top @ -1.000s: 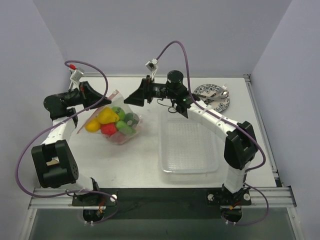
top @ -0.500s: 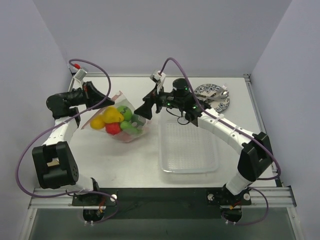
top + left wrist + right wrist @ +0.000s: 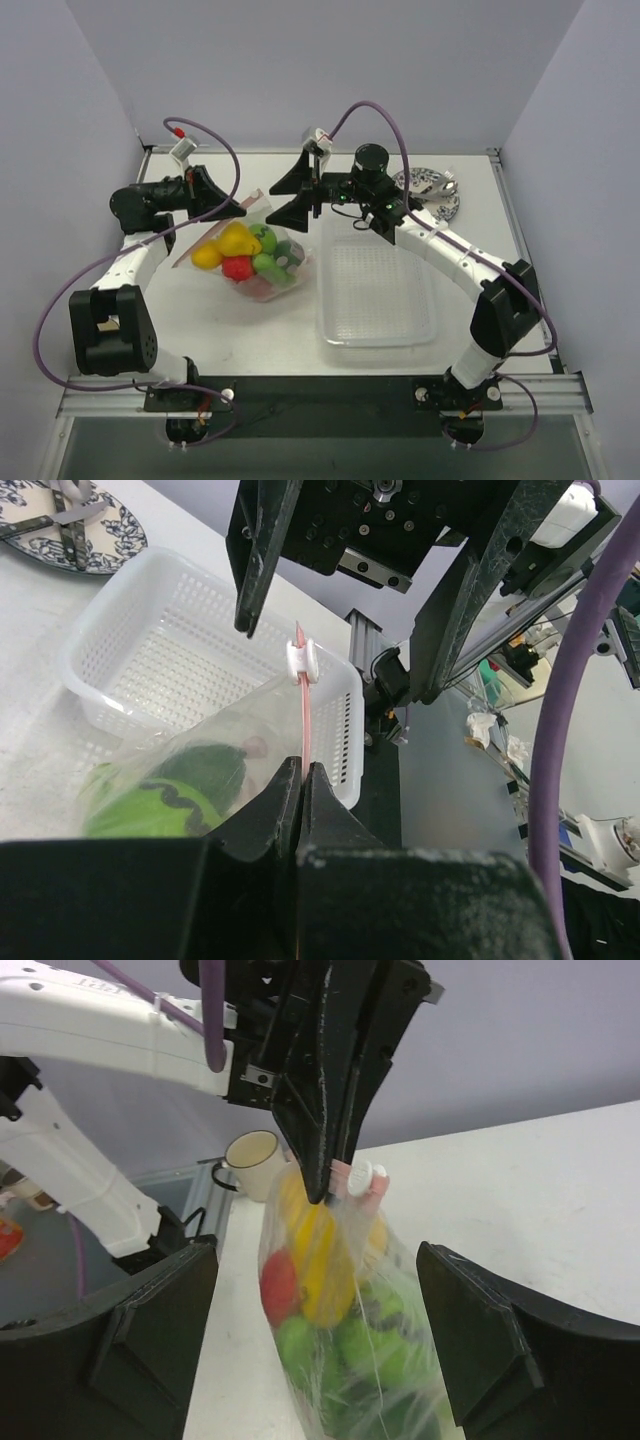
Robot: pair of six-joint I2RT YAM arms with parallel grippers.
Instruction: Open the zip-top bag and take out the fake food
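Note:
The zip-top bag [image 3: 262,262] hangs from its pinkish zip strip [image 3: 303,715], tilted, with its bottom clear of the table. It holds the fake food [image 3: 238,243]: yellow, red and green pieces, also seen in the right wrist view [image 3: 335,1270]. My left gripper [image 3: 238,207] is shut on the zip strip [image 3: 345,1182] just beside the white slider [image 3: 299,660]. My right gripper [image 3: 297,193] is open wide, level with the bag's top corner. In the right wrist view its fingers [image 3: 150,1340] stand either side of the bag [image 3: 400,1360] without touching it.
A white mesh tray [image 3: 376,290] lies right of the bag. A blue-patterned plate [image 3: 432,186] with cutlery sits at the back right. A cream mug [image 3: 250,1158] shows on the table near its edge in the right wrist view.
My left gripper has carried the bag to the right, toward the tray. My right gripper has moved closer to the bag's top corner and closed slightly.

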